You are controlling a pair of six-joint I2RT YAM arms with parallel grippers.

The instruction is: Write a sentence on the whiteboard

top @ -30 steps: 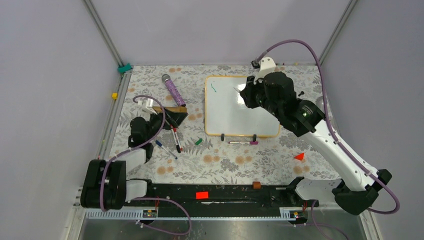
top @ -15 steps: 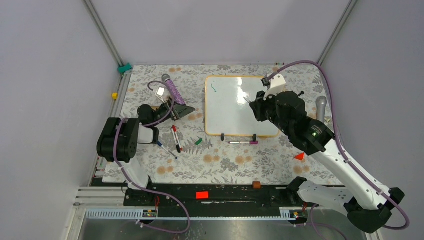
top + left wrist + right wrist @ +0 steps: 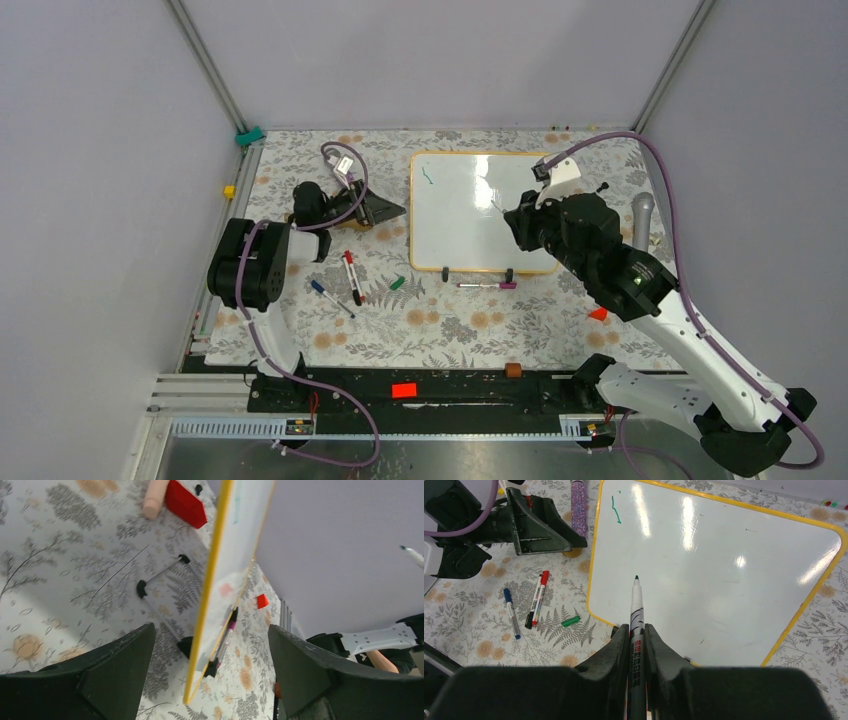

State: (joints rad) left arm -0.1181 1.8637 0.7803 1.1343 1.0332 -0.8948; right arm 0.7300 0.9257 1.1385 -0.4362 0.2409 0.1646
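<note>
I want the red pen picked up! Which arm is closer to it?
Left. The left gripper, open, is just beyond the red pen; the right gripper, holding a marker, is over the whiteboard, farther off.

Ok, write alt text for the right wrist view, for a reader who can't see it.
The right gripper is shut on a green-tipped marker aimed at the whiteboard, which bears a short green stroke near its top left corner. Left of the board, markers and a green cap lie on the floral tablecloth.

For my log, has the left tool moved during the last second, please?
Yes. The left tool moved forward and rightward, closer to the whiteboard.
</note>
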